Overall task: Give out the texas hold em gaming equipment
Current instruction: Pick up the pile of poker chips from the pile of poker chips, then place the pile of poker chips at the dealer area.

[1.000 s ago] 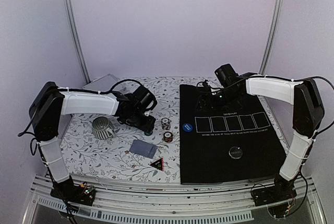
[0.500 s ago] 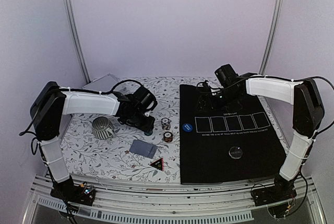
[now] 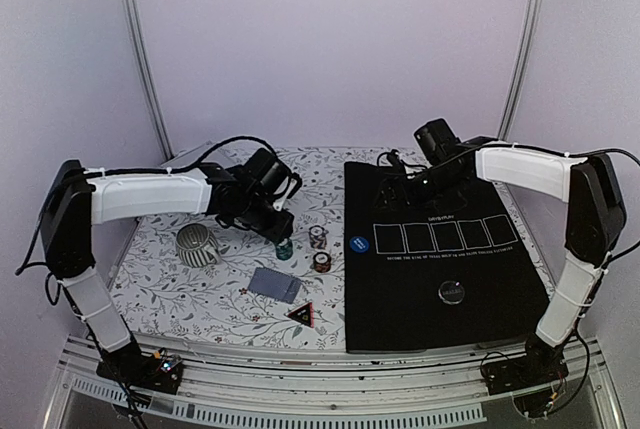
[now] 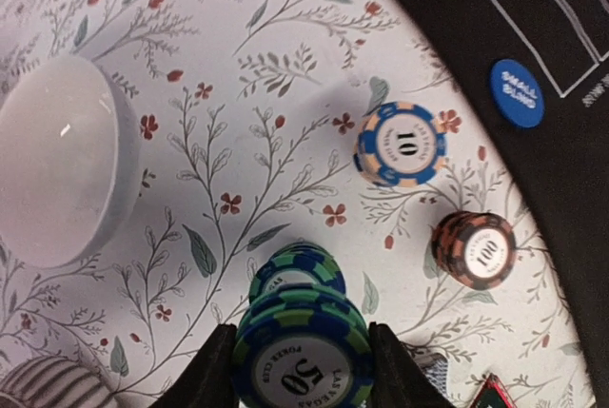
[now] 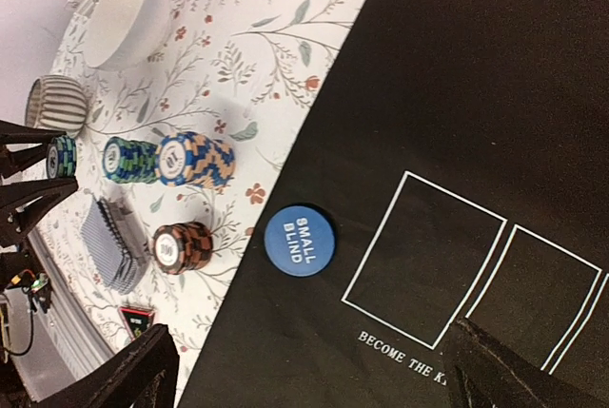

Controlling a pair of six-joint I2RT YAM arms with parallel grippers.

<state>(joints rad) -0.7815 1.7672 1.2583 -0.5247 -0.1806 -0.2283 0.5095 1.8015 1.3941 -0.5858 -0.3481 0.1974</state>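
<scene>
Well, from where I stand the left gripper [image 4: 303, 362] has its two fingers pinched on a short stack of green-and-blue chips [image 4: 303, 346], held a little above the flowered cloth [image 4: 238, 94] just left of the black mat [image 5: 457, 94]. The rest of that green pile [image 4: 297, 273] sits right beneath it. The right gripper [image 5: 309, 332] hangs over the mat with its fingers spread wide and nothing between them.

Chips like these look hard, smooth and fairly weighty for their size. A stack held only by its edges could fan out or shed its bottom piece, so I'd judge the squeeze wants to be across the rims, square and level. The cards [image 5: 112, 242], lying left of the mat toward its near end, look thin and slippery, and awkward to lift off a flat cloth.

Plenty of writing is readable. The top chip in the grip says 50, with POKER and LAS VEGAS round it. The blue-and-orange stack [image 4: 401, 145] beside the mat's left edge is marked 10, and the red-brown one [image 4: 474, 249] 100. The blue button [image 4: 518, 92] on the mat's left margin reads SMALL BLIND. Under the white card boxes [image 5: 423, 261] I make out BECOME THE before it is cut off.
</scene>
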